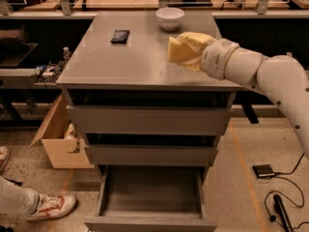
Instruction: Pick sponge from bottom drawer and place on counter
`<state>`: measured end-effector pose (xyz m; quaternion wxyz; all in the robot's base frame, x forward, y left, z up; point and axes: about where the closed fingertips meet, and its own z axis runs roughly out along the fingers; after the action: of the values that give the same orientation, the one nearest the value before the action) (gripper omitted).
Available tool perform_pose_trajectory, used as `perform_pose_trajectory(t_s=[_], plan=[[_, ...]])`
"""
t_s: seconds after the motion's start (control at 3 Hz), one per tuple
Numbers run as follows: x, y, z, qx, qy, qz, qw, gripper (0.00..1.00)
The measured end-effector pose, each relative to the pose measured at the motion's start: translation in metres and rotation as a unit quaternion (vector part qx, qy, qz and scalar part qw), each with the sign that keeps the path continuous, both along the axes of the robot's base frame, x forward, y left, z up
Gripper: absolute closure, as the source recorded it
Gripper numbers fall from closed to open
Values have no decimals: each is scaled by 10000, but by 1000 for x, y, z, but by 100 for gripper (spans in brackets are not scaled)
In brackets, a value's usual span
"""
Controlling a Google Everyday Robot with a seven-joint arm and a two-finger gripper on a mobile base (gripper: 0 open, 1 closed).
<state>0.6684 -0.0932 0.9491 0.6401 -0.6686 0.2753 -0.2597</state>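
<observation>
My gripper (pixel 182 49) is over the right part of the grey counter (pixel 130 57), some way above its surface, and comes in from the right on the white arm. It is shut on the pale-yellow sponge (pixel 175 50), which sticks out to the left of the white fingers (pixel 195 41). The bottom drawer (pixel 152 195) is pulled out toward the camera and looks empty inside. The two upper drawers are partly out.
A white bowl (pixel 170 17) stands at the counter's back, near the gripper. A small black packet (pixel 120 36) lies at back left. A cardboard box (pixel 55 141) and a person's shoe (pixel 50 207) are at the left. Cables and a black pad (pixel 264 170) lie on the floor at the right.
</observation>
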Motion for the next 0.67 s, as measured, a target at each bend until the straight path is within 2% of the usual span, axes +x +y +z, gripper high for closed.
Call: perform_pose_trajectory(t_s=[0.33, 0.67], plan=[[24, 3, 13, -188, 61, 219, 9996, 100], [53, 14, 21, -479, 245, 494, 9973, 100]])
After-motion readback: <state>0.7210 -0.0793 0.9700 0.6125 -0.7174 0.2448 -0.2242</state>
